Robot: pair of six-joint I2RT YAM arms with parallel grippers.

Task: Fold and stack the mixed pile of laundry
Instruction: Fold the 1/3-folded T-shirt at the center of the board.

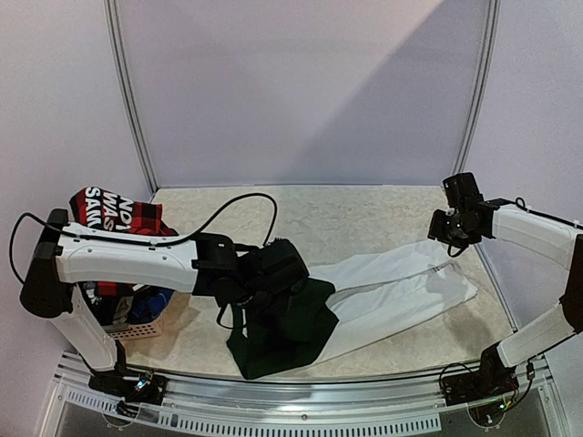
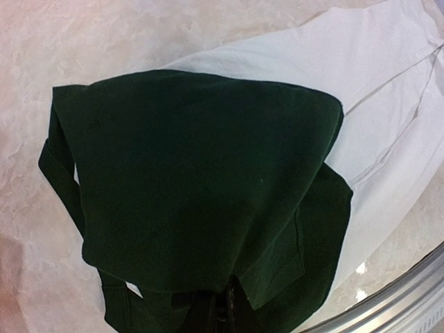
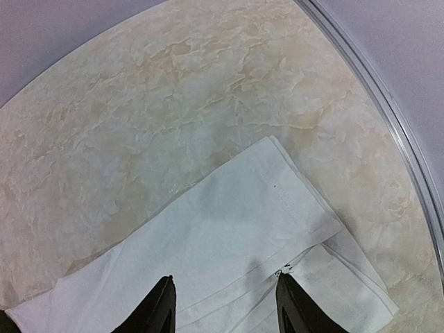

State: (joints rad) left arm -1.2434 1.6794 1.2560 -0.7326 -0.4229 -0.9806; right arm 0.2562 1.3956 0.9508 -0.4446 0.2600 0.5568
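At the far left a basket (image 1: 137, 330) holds a heap of laundry, topped by a red-black plaid piece (image 1: 118, 214) with white lettering. That heap shows only from the top camera.

The left hand (image 1: 273, 282) reaches to the middle of the tabletop (image 1: 364, 218), clenched on the dark green part of the shirt (image 1: 392, 287). The shirt lies stretched out on the tabletop. Its long axis runs from the green end, near the front edge at centre, up and rightward to the white end by the right rim. The green end is bunched and folded over itself, while the white end lies flat in a long strip with seams along it.

The left wrist camera shows only a smooth green fold, with white cloth beyond it. The fingers are almost hidden beneath the fold.

The right hand (image 1: 453, 238) hangs above the white end, released and grasping nothing. Its wrist camera shows the squared white corner on the marbled surface, which the top camera gives only coarsely.
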